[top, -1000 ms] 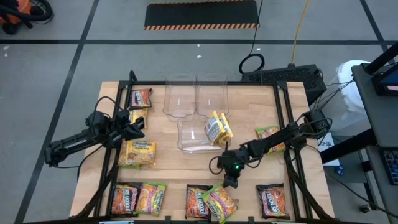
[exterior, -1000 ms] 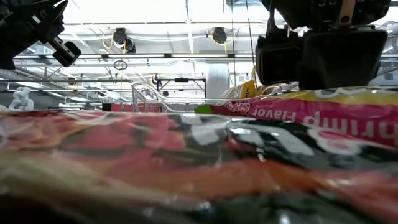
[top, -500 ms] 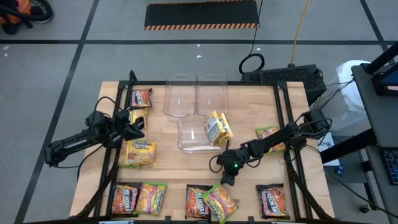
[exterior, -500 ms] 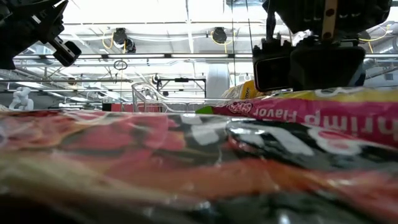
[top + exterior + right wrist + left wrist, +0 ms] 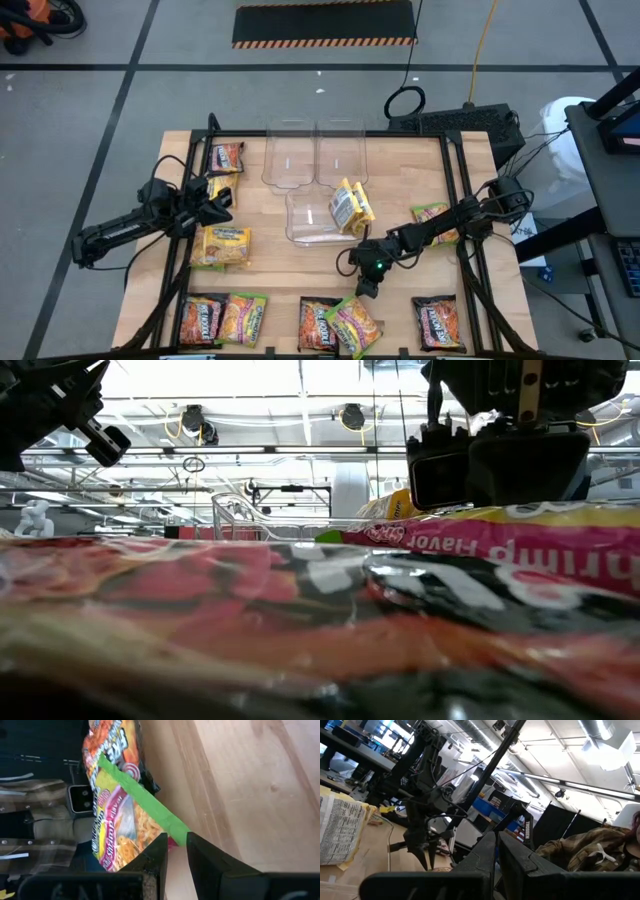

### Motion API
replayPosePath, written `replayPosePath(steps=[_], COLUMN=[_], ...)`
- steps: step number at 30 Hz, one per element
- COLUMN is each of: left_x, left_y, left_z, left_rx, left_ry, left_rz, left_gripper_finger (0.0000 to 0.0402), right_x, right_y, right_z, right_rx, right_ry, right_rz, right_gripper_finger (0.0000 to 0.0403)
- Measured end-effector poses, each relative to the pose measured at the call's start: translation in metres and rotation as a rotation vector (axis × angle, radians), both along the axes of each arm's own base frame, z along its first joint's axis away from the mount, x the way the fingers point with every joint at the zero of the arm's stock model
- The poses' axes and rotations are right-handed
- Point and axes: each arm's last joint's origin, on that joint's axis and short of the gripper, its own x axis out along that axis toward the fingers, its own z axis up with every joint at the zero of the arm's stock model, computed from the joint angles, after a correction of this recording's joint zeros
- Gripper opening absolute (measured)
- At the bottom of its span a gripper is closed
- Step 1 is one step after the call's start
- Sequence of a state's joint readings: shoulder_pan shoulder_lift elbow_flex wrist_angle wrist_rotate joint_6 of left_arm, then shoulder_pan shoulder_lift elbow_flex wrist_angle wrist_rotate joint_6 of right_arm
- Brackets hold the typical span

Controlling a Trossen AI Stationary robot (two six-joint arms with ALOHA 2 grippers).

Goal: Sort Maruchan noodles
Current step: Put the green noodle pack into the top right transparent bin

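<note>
Sorting is barely begun: two noodle packets sit in a clear bin [image 5: 318,217], the rest lie on the worktop [image 5: 400,180], while the right pincer [image 5: 366,289], fingers slightly apart, hovers by a green packet [image 5: 352,322].

The wooden table [image 5: 300,255] stands on a grey floor [image 5: 100,60] marked with dark lines. Beyond the table's far edge lies a black mat with striped edges [image 5: 323,22]. Ceiling lights [image 5: 200,385] glare behind the table.

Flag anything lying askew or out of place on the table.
A yellow packet stands tilted against the clear bin's rim, half in. At the near edge, a lime-green packet lies crooked, overlapping an orange-red packet.
</note>
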State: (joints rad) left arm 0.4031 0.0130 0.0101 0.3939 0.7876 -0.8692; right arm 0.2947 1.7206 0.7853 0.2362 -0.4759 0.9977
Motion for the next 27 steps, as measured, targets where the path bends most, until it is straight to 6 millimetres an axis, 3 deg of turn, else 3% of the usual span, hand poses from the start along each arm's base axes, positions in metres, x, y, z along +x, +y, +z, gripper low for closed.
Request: replayPosePath(steps=[8, 14, 27], left_x=[0.0000, 0.0000, 0.0000], left_y=[0.0000, 0.0000, 0.0000], left_z=[0.0000, 0.0000, 0.0000], left_rx=[0.000, -0.001, 0.000], left_ry=[0.000, 0.000, 0.000], left_rz=[0.000, 0.000, 0.000], left_gripper_finger=[0.0026, 0.0026, 0.0026], right_x=[-0.0084, -0.0019, -0.0020], right_y=[-0.0026, -0.0005, 0.0001], right_z=[-0.0091, -0.0015, -0.0008], right_rx=[0.009, 0.051, 0.079], right_ry=[0.058, -0.065, -0.055], right_rz=[-0.030, -0.028, -0.017], right_gripper_finger=[0.0067, 0.0067, 0.0067])
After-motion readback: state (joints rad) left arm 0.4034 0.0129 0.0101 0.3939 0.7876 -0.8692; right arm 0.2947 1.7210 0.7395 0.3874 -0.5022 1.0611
